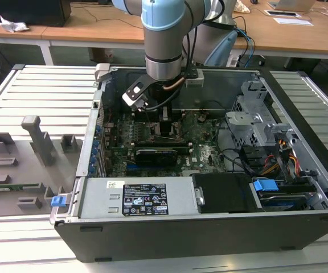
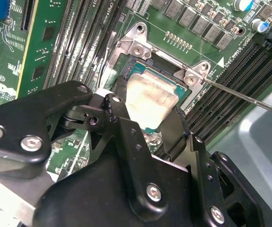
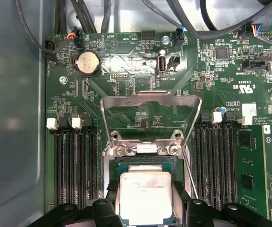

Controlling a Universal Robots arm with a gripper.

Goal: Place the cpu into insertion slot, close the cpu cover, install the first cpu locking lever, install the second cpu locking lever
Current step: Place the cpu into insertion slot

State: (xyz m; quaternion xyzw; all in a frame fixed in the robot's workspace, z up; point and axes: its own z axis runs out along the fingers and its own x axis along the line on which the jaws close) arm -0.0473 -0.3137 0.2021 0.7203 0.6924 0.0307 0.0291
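Near the centre of the exterior view, the gripper reaches down into the open computer case. In the first wrist view its fingers are drawn in against two opposite edges of the cpu, which lies between them directly over the insertion slot. Whether it is fully seated cannot be told. The cpu cover stands flipped open just beyond the slot.

Desk is a ribbed metal top. Open PC case sits on it, grey holder plate just beside it on the exterior view's left.
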